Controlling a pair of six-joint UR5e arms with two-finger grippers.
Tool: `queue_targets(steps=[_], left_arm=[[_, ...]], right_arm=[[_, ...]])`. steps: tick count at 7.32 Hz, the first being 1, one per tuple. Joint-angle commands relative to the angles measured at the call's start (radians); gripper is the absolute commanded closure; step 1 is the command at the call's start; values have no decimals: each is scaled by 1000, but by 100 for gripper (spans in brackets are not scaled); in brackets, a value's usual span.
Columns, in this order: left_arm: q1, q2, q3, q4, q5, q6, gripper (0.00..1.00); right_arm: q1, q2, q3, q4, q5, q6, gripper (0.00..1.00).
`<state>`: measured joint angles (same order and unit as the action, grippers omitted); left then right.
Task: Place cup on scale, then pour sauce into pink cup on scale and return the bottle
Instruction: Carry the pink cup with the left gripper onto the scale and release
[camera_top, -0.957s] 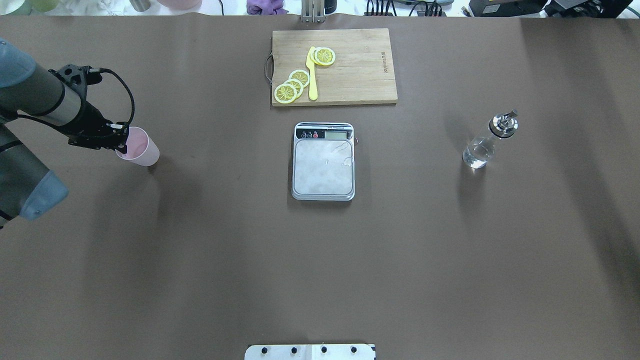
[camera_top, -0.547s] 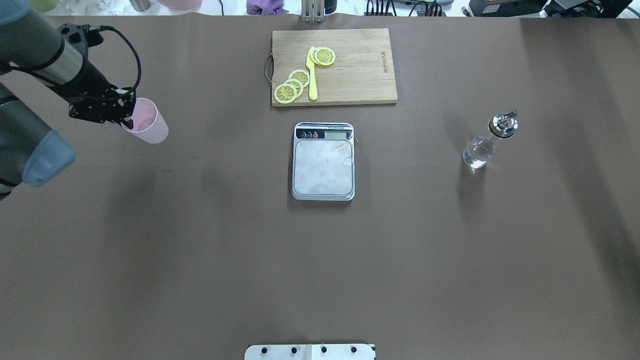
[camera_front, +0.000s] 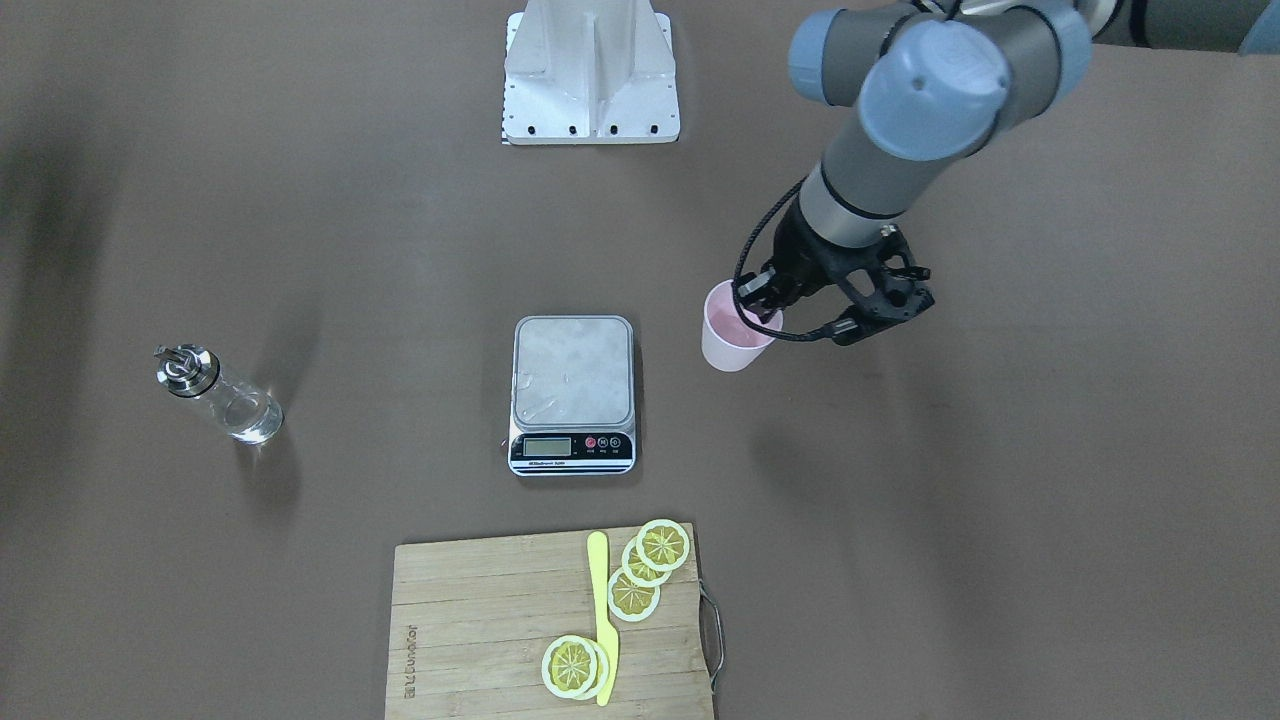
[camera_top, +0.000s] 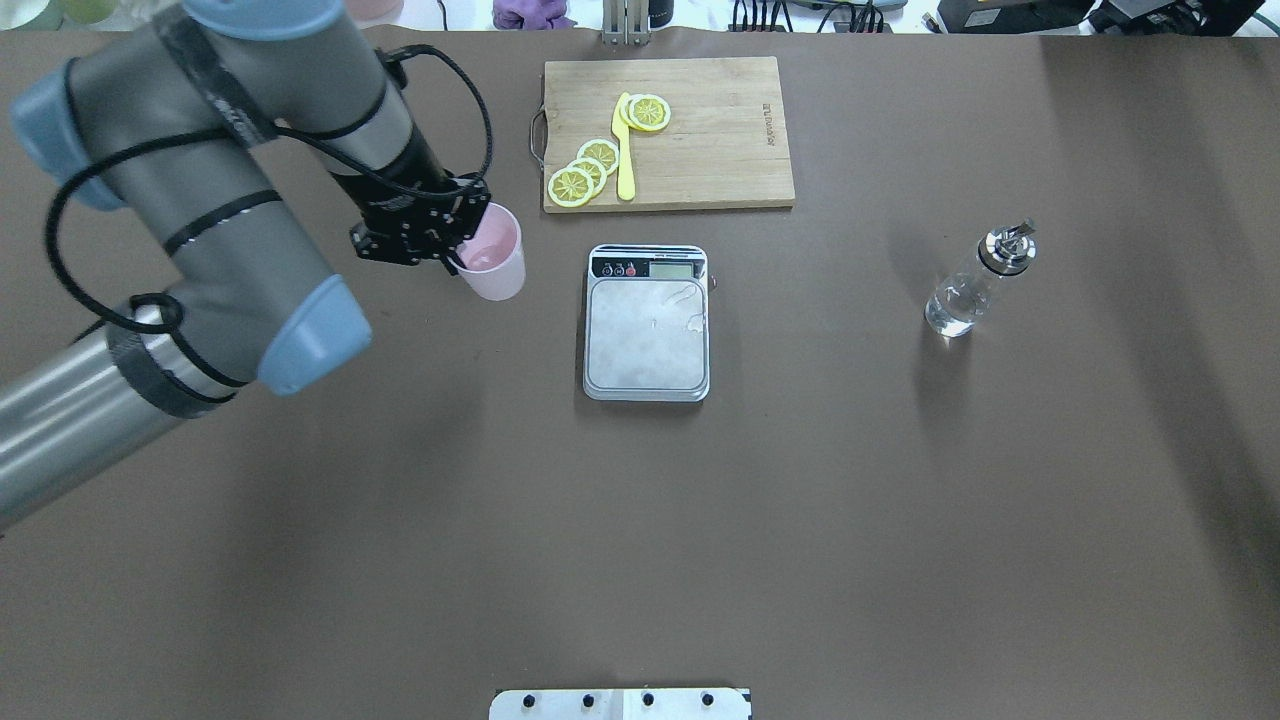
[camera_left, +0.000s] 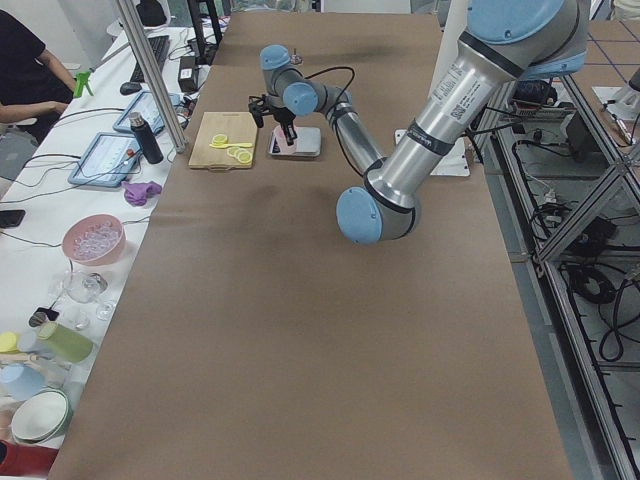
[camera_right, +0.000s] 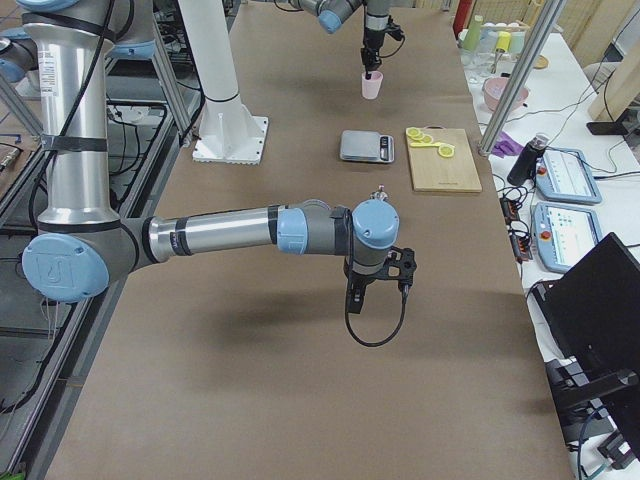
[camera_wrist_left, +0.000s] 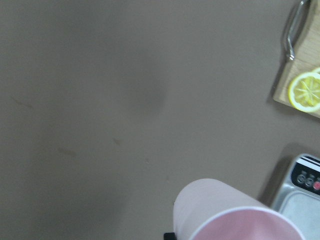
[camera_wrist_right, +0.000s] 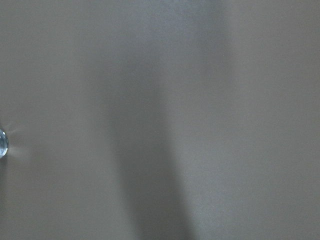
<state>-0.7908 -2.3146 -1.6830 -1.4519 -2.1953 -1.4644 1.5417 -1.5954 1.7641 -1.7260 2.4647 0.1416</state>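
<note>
**Progress:** early, with the first step in hand. You have the cup in the left gripper, and it is not yet on the scale. Its shadow lies apart from it on the table, so I judge it to be in the air. You have yet to set it on the platform, let go, fetch the bottle, pour and put the bottle back.

**Left gripper:** closed narrow on the cup's rim. As far as the front view shows, one finger is inside the wall and one outside. The cup hangs upright, mouth up, with nothing seen in it.

**Scale:** near this gripper, toward the robot's right. A strip of bare table lies between the cup and the platform, and the platform bears nothing.

**Bottle:** well apart from this gripper, beyond the scale. It stands on the table with its cap on and the clear sauce low in the glass. No gripper touches it.

**Right gripper:** shows only in the right-side view, hovering over bare table with nothing in it that you can see. You cannot tell how far it is open.

**Cutting board:** near the left gripper, on the side away from the robot. It has no part in the task.
</note>
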Motion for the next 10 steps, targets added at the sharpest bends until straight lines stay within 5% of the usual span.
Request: queue_targets(steps=[1, 4, 9, 10], left_arm=[[77, -196, 189, -10, 58, -121, 100], [120, -249, 350, -142, 105, -154, 100], [153, -241, 350, -146, 103, -143, 100], [153, -240, 350, -156, 103, -143, 54]], right_arm=[[0, 0, 0, 2, 0, 0, 0], [0, 2, 8, -1, 0, 0, 0], [0, 0, 20, -6, 0, 3, 0], [0, 0, 20, -6, 0, 3, 0]])
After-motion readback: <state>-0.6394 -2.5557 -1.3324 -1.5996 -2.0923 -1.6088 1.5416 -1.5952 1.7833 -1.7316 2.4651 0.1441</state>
